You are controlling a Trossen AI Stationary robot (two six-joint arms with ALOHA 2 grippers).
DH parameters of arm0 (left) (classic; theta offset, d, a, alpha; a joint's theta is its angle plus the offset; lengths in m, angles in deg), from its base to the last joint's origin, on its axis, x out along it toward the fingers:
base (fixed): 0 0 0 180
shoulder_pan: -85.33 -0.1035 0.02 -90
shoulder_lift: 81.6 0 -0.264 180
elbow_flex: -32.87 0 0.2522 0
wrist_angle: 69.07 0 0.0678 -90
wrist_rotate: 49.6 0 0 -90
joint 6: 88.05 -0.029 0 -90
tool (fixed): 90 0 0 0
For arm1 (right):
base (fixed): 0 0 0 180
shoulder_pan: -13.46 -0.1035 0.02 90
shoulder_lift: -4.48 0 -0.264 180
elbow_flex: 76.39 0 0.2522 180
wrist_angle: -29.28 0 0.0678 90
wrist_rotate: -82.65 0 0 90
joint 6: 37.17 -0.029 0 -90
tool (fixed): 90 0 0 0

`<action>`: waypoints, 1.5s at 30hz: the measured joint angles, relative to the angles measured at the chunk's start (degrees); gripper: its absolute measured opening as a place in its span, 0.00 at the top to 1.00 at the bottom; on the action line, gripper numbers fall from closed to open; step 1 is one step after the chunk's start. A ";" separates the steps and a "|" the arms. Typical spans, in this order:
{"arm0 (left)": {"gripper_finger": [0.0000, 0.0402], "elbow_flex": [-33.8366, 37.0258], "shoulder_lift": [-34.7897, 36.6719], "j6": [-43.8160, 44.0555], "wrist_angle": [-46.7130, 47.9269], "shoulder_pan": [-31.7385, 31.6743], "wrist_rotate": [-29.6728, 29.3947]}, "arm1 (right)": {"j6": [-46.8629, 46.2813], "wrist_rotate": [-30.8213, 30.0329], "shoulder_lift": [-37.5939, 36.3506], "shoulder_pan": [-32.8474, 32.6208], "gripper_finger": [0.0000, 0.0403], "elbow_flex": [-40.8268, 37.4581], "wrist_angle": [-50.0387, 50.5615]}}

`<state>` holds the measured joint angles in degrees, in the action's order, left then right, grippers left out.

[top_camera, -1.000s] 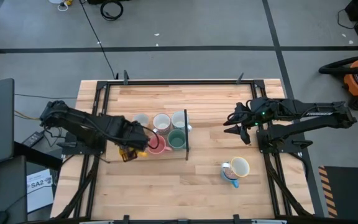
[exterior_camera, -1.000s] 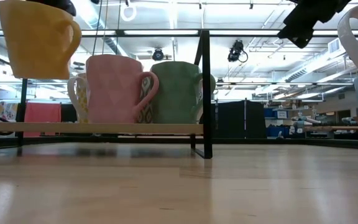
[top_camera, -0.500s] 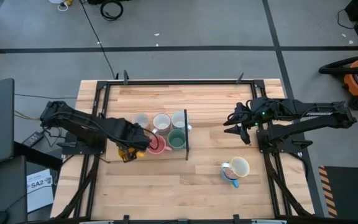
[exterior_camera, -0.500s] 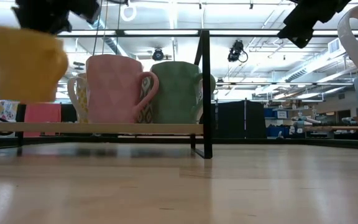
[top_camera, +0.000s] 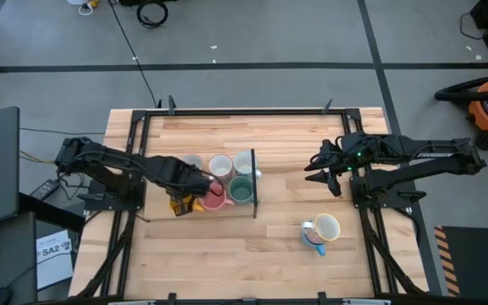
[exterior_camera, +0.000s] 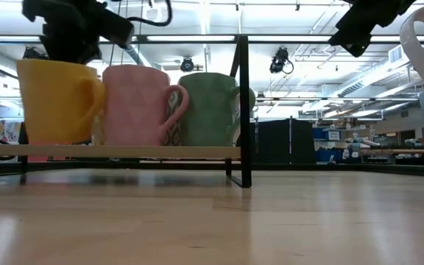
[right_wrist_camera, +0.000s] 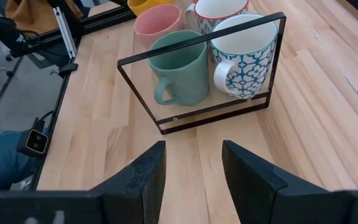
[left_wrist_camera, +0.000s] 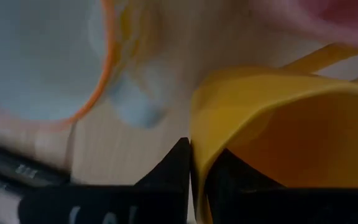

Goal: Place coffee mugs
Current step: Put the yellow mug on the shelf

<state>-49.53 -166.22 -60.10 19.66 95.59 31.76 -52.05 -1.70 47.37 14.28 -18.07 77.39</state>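
wooden table (top_camera: 252, 254) of pale planks carries a black wire rack (top_camera: 253, 182), and beyond it the low view shows a bright hall with strip lights. inside the rack stand the coffee mugs: a pink mug (exterior_camera: 140, 105), a green mug (exterior_camera: 208, 107) and a blue-patterned white mug (right_wrist_camera: 248, 55), packed close so each new one fills the next free place. the left gripper (top_camera: 195, 189) pinches the rim of a yellow mug (exterior_camera: 57, 101) and holds it just beside the pink mug, at the rack's open end, apparently at shelf level and ready to release. a cream mug (top_camera: 326, 227), with a blue one under it, waits well apart from the rack, near the right gripper (top_camera: 318, 167), which hovers with fingers parted and empty.
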 joint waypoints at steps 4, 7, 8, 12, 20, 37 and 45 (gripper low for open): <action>0.91 0.72 0.00 -0.18 -1.05 -0.55 0.46 | 0.00 0.00 0.00 0.00 0.60 0.00 0.00; 0.91 0.74 0.00 -0.35 -1.46 -0.81 0.33 | 0.00 0.00 0.00 0.00 0.60 0.00 0.00; 0.91 0.72 0.00 -0.31 -1.41 -0.81 0.37 | 0.00 0.00 0.00 0.00 0.60 0.00 0.00; 0.91 0.72 -0.01 -0.62 -1.96 -0.78 0.34 | 0.00 0.00 0.00 0.00 0.60 0.00 -0.02; 0.90 0.72 -0.04 -0.31 -3.25 -0.78 0.09 | 0.00 0.00 0.00 0.00 0.60 0.00 -0.02; 0.83 0.71 -0.07 -0.20 -3.29 -0.78 -4.70 | -0.02 0.00 0.00 0.01 0.60 0.00 -0.02; 0.79 0.70 -0.09 -0.11 -3.47 -0.78 -4.67 | -0.01 0.00 0.00 0.00 0.60 0.00 -0.02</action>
<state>-48.84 -166.31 -60.22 16.19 94.80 27.08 -52.06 -1.70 47.37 14.28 -18.07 77.36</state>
